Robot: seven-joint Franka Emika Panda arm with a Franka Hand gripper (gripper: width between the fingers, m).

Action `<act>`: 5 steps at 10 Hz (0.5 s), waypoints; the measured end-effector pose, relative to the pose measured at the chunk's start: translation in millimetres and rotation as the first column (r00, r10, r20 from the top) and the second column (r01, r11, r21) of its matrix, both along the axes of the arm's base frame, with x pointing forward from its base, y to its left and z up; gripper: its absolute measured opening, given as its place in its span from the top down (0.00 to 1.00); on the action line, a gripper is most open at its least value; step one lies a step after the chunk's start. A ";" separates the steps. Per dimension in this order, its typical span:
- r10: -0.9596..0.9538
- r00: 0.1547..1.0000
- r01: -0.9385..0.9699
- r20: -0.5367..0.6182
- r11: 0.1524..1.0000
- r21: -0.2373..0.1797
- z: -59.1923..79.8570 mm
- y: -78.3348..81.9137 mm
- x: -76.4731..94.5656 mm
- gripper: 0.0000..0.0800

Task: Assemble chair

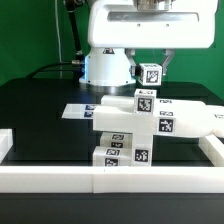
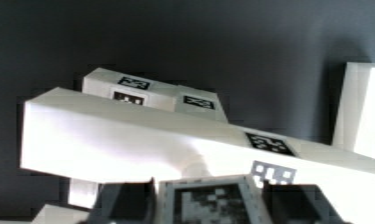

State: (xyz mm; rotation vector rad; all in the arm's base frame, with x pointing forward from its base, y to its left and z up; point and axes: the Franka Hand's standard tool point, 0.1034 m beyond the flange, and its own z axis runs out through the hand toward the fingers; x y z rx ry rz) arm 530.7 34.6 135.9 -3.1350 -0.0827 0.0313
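The partly built chair (image 1: 133,125) stands mid-table, made of stacked white tagged blocks, with a long piece (image 1: 188,120) reaching toward the exterior view's right. My gripper (image 1: 150,70) hangs above and behind it, shut on a small white tagged chair piece (image 1: 151,73). In the wrist view the dark fingers (image 2: 123,203) flank that tagged piece (image 2: 212,201), and my gripper (image 2: 216,205) is over the chair's broad white slab (image 2: 148,140). Two smaller tagged blocks (image 2: 157,92) lie beyond the slab. The lower end of the held piece is out of view.
A low white border rail (image 1: 110,180) runs along the front and up both sides of the black table. The marker board (image 1: 82,110) lies flat at the chair's left in the exterior view. The robot base (image 1: 105,65) stands behind.
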 end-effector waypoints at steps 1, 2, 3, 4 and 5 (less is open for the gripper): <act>-0.001 1.000 0.001 -0.003 1.000 -0.005 -3.3 -2.1 0.3 0.64; -0.003 1.000 0.003 -0.008 1.000 -0.008 -5.9 -3.8 -0.3 0.64; -0.005 1.000 0.005 -0.011 1.000 -0.009 -7.6 -3.9 -1.3 0.64; -0.006 1.000 0.006 -0.015 1.000 -0.011 -9.7 -3.1 -3.0 0.64; -0.017 1.000 0.017 -0.014 1.000 -0.013 -11.8 -1.5 -4.6 0.64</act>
